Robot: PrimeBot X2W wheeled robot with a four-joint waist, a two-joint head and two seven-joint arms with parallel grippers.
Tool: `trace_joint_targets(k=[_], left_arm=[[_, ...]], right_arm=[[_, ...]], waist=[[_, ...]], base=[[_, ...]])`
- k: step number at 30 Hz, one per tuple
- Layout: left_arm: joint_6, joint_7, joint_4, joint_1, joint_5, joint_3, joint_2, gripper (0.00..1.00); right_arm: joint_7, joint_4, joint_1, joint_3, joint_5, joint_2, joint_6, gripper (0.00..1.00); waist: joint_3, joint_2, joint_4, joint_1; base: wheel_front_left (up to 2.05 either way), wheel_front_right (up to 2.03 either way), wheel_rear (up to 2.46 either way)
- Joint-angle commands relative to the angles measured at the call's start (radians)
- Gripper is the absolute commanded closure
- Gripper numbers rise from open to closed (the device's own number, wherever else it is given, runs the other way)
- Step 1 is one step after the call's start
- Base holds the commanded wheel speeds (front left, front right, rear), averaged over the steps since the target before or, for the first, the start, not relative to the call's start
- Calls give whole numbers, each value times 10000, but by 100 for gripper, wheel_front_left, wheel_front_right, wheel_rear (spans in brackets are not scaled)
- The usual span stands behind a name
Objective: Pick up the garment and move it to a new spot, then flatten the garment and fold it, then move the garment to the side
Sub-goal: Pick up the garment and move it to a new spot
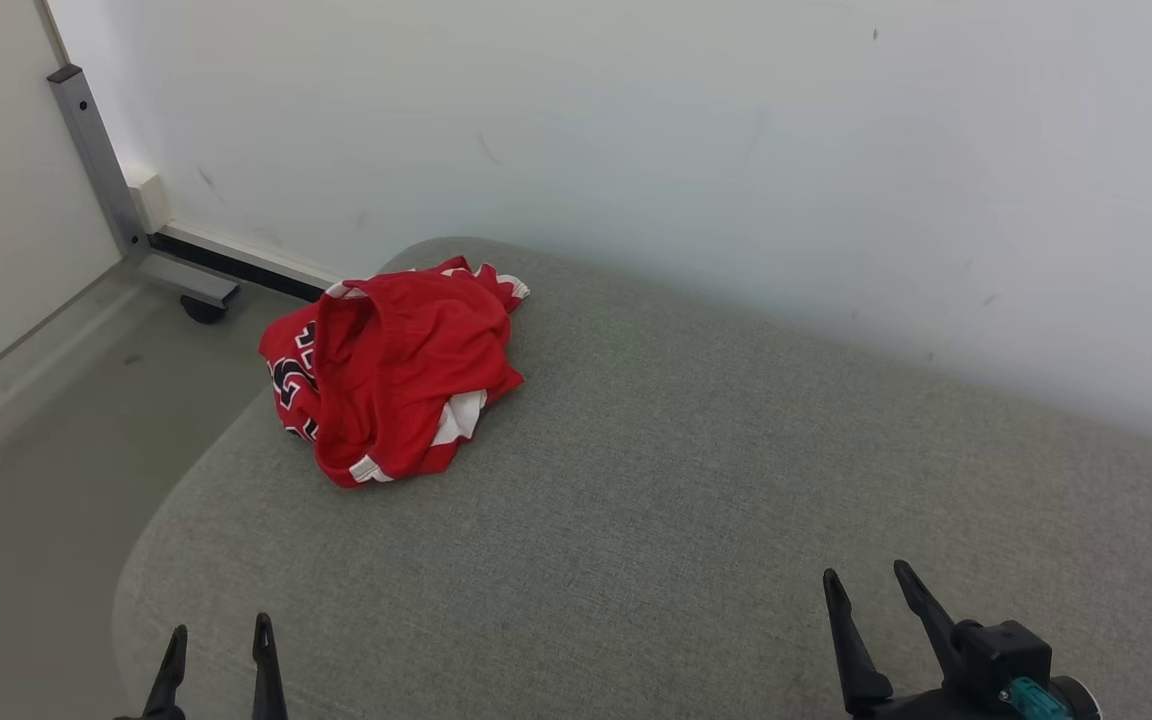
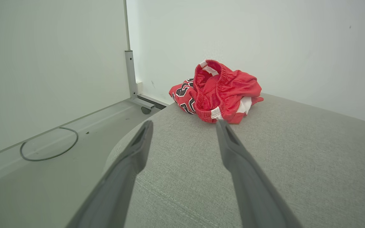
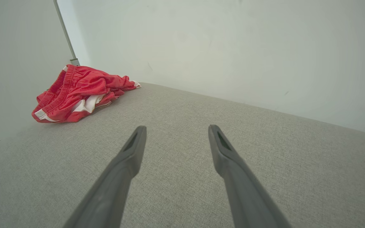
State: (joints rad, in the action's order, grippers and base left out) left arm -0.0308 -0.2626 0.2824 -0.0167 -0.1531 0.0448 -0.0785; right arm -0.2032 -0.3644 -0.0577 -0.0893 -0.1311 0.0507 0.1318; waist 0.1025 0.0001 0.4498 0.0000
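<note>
Nearest the camera, the left gripper sits at the lower left of the head view with its two dark fingers spread apart and nothing between them, hovering over the near rounded edge of a grey fabric cushion. At the lower right, the right gripper is likewise spread wide and empty, its fingers pointing up over the cushion's bare weave. Both are well apart from the garment, which lies farther on as a crumpled red heap near the cushion's far left corner, close to its curved left edge. It shows a gathered elastic band, white trim strips and black-and-white lettering on the side turned to the floor edge. In the left wrist view the heap sits ahead of and just above that gripper's right fingertip; in the right wrist view it lies off to the far left. Left of the cushion runs a grey floor with a thin cable loop. Beyond stand a metal post on a caster and the pale wall.
</note>
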Motion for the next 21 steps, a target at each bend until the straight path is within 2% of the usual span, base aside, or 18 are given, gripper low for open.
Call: trace_joint_targets(k=[1, 11, 16, 21], left_arm=[[11, -35, -33, -106, -36, 35, -33, 0], [-126, 16, 423, 266, -253, 68, 39, 0], [-374, 797, 1160, 1202, -831, 92, 45, 0], [-572, 1862, 1756, 2817, -1527, 260, -143, 0]], right_arm=[[-55, -15, -93, -19, -76, -2, -21, 0], [-160, -113, 4, 31, -74, -1, -21, 0], [-28, 71, 134, 149, 35, -3, -21, 0], [258, 543, 68, 75, 307, -1, -21, 0]], waist=[[-31, -1, 26, 0], [-82, -1, 66, 0], [-248, -1, 138, 0], [-841, -1, -84, 0]], base=[[0, 0, 0], [0, 0, 0], [0, 0, 0], [0, 0, 0]])
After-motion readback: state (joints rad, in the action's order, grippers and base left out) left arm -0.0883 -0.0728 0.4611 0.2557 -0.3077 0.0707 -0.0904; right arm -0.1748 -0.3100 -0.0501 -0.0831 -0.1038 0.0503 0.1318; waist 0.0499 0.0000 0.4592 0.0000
